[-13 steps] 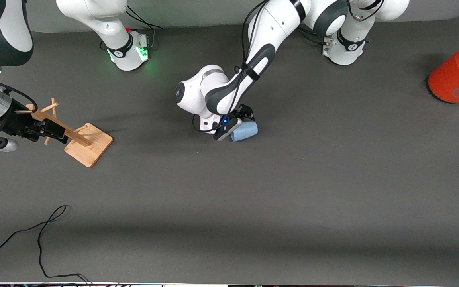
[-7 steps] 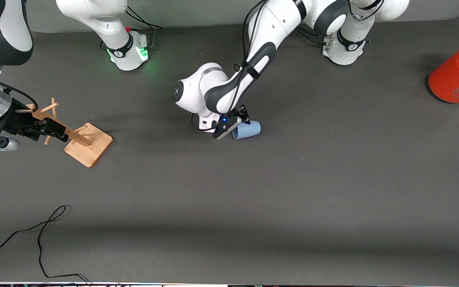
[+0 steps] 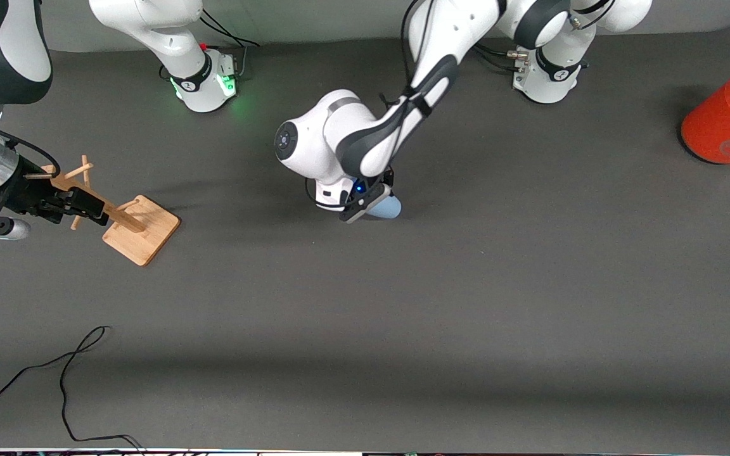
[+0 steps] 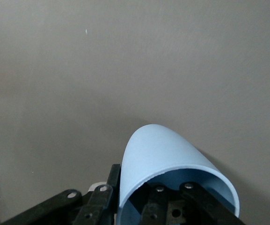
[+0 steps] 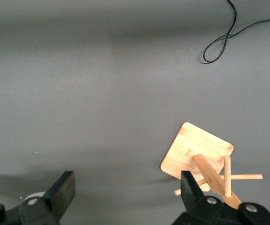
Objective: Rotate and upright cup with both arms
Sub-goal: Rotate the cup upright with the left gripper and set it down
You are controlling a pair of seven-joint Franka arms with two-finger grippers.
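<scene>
The light-blue cup (image 3: 388, 208) is at the middle of the table, tilted with its base pointing away from my left gripper (image 3: 371, 197). My left gripper is shut on the cup's rim, one finger inside the mouth and one outside. In the left wrist view the cup (image 4: 163, 150) fills the lower middle and my left gripper (image 4: 131, 202) pinches its wall. My right gripper (image 3: 76, 204) is open and empty at the right arm's end of the table, over the wooden rack; it waits there. In its own view my right gripper (image 5: 127, 190) holds nothing.
A wooden peg rack on a square base (image 3: 142, 229) stands under my right gripper and shows in the right wrist view (image 5: 198, 150). An orange-red can with a grey lid (image 3: 727, 120) stands at the left arm's end. A black cable (image 3: 64, 380) lies near the front edge.
My left arm's wrist has risen and turned, tipping the cup from lying on its side toward standing. The right arm has not moved.
</scene>
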